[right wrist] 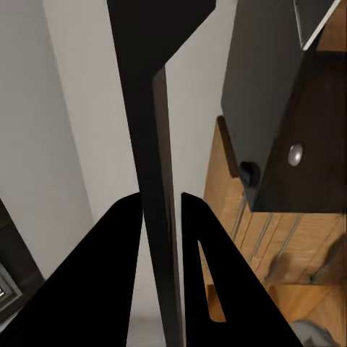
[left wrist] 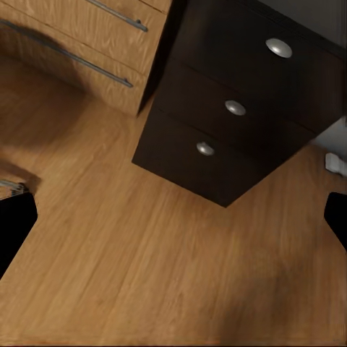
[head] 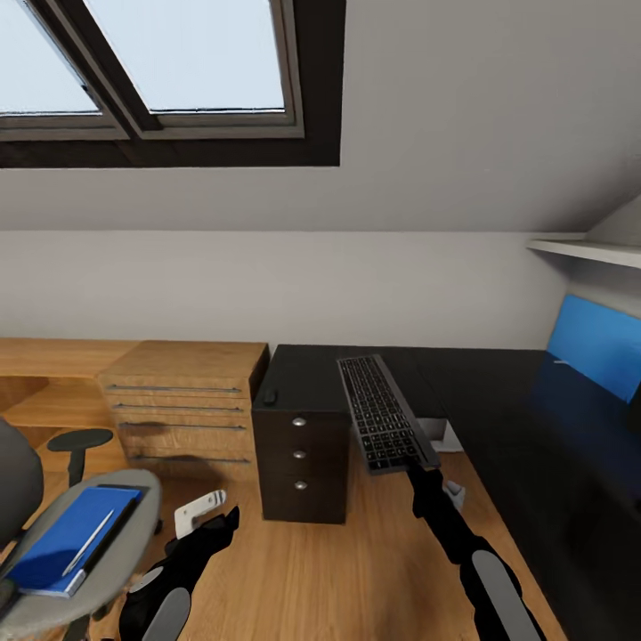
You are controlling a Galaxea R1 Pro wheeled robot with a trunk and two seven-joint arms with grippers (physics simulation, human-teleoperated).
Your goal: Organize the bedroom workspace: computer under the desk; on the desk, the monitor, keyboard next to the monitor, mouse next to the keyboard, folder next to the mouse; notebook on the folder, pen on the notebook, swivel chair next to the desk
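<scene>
My right gripper [head: 427, 469] is shut on the near end of the keyboard [head: 381, 411], a silver frame with black keys held tilted above the black desk [head: 499, 401]. In the right wrist view the keyboard [right wrist: 155, 144] runs edge-on between the fingers [right wrist: 108, 275]. The small dark mouse [head: 269, 396] lies on the desk's left end. The blue folder [head: 67, 539] rests on the swivel chair [head: 125, 556] seat with the white pen [head: 89, 541] on top. Beside the chair, my left gripper [head: 209, 516] hangs open over the floor. The computer is out of view.
A black three-drawer unit [head: 301, 454] stands under the desk's left end, with a light wooden drawer chest [head: 182, 401] against it. A blue wall panel [head: 596, 343] and a white shelf [head: 579, 249] lie at the right. Wooden floor [left wrist: 166, 275] stretches between chair and desk.
</scene>
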